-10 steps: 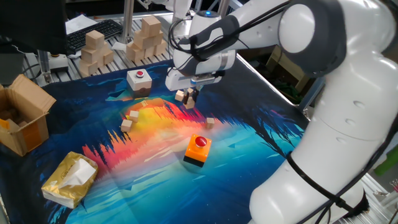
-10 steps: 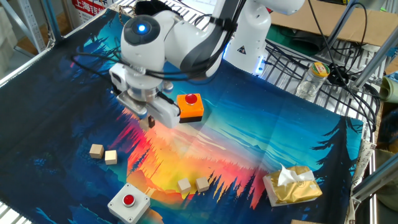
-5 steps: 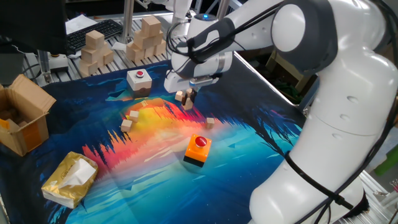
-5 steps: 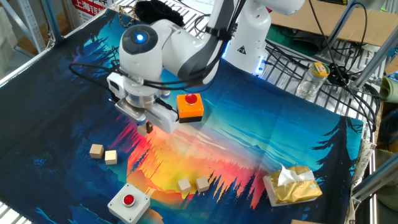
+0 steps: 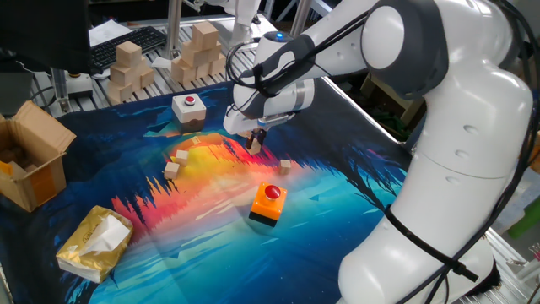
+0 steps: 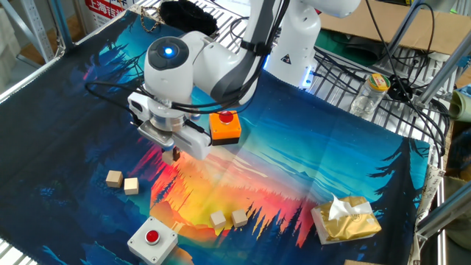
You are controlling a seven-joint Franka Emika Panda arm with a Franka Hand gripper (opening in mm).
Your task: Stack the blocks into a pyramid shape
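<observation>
My gripper point(image 6: 175, 153) hangs a little above the mat, left of the orange button box point(image 6: 224, 126). Its fingers stand close together, shut on a tiny tan block that barely shows between them. In one fixed view the gripper point(image 5: 256, 137) overlaps a block point(image 5: 254, 145) lying on the mat behind it. In the other fixed view two blocks point(image 6: 114, 177) point(image 6: 131, 185) lie side by side, down and left of the gripper and apart from it. Another pair point(image 6: 218, 218) point(image 6: 240, 217) lies near the front edge. A single block point(image 5: 285, 165) lies near the orange box point(image 5: 268, 203).
A white button box point(image 5: 189, 106) stands at the mat's edge. A crumpled yellow bag point(image 5: 94, 245) and an open cardboard box point(image 5: 34, 165) lie to one side. Piles of large pale wooden blocks point(image 5: 198, 52) stand beyond the mat. A jar point(image 6: 372, 92) and cables lie off the mat.
The gripper has moved slightly lower and toward the middle of the mat, still shut. The blocks on the mat have not moved.
</observation>
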